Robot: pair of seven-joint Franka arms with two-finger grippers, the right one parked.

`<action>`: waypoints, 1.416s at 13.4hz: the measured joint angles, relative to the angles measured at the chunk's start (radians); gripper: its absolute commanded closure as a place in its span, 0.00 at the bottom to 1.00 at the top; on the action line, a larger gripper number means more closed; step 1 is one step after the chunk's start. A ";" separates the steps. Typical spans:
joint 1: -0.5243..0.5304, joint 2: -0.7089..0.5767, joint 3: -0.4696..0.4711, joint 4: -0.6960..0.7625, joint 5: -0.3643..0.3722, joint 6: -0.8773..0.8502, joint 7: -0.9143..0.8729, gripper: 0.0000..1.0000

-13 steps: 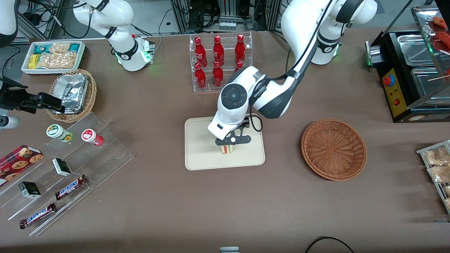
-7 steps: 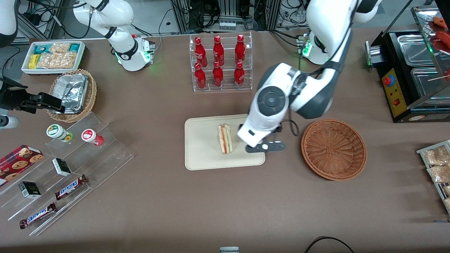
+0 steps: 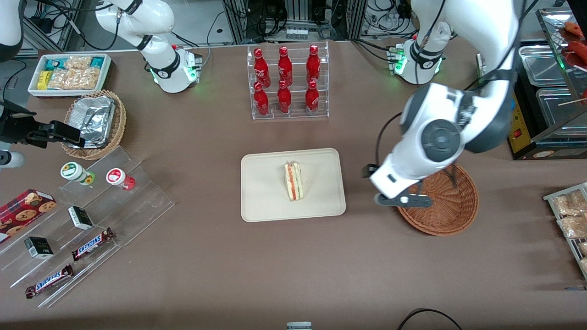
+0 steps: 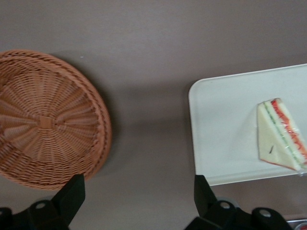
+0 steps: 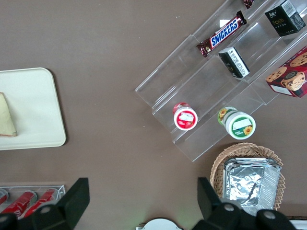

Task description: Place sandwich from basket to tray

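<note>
The sandwich (image 3: pixel 293 181) lies on the cream tray (image 3: pixel 261 201) in the middle of the table, its red and green filling edge showing. It also shows in the left wrist view (image 4: pixel 280 136) on the tray (image 4: pixel 216 129), and partly in the right wrist view (image 5: pixel 5 117). The reddish-brown basket (image 3: pixel 447 206) is empty beside the tray, toward the working arm's end; it also shows in the left wrist view (image 4: pixel 45 120). My gripper (image 3: pixel 403 200) hangs open and empty above the basket's rim nearest the tray, over the table strip between basket and tray (image 4: pixel 139 196).
A clear rack of red bottles (image 3: pixel 286 82) stands farther from the front camera than the tray. A clear tiered stand with snack bars and cups (image 3: pixel 87 215), a tan foil-lined basket (image 3: pixel 94 123) and a white snack box (image 3: pixel 69 73) lie toward the parked arm's end. A black appliance (image 3: pixel 532 101) stands toward the working arm's end.
My gripper let go of the sandwich, which now lies on the tray, then rose and swung away toward the basket, empty.
</note>
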 measured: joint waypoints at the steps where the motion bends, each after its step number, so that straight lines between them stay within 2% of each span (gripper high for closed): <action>1: 0.023 -0.028 0.000 -0.027 0.000 0.000 0.017 0.00; 5: 0.112 -0.127 0.001 -0.099 0.001 -0.004 0.115 0.00; 8: 0.131 -0.182 0.000 -0.155 0.001 -0.009 0.156 0.00; 10: 0.192 -0.221 -0.030 -0.181 0.001 -0.035 0.182 0.00; 13: 0.282 -0.275 -0.061 -0.191 0.001 -0.101 0.212 0.00; 19: 0.391 -0.364 -0.114 -0.193 0.001 -0.191 0.218 0.00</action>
